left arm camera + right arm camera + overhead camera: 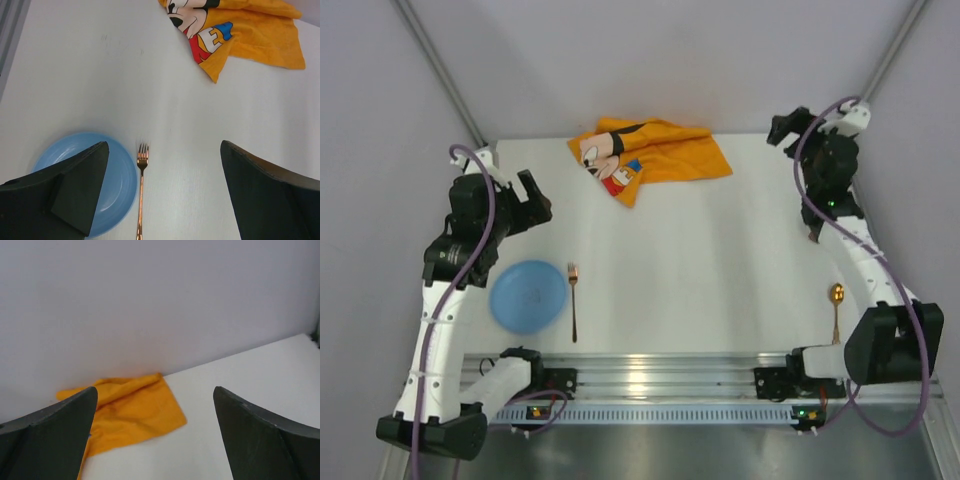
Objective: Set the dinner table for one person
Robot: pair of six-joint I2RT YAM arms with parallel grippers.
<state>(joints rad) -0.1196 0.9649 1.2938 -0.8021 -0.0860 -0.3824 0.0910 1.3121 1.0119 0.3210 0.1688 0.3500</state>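
Note:
The white dinner table (720, 250) holds a blue plate (528, 296) at the near left, with a copper fork (573, 300) lying just right of it. A copper spoon (836, 305) lies at the near right. The plate (117, 185) and fork (141, 190) also show in the left wrist view. My left gripper (535, 205) is open and empty, raised above the table's left side, behind the plate. My right gripper (785, 128) is open and empty, raised at the far right corner, facing the crumpled orange Mickey Mouse cloth (130, 415).
The orange cloth (645, 155) lies bunched at the table's far edge, against the back wall; it also shows in the left wrist view (240, 30). A ribbed aluminium rail (660, 375) runs along the near edge between the arm bases. Grey walls close in the sides.

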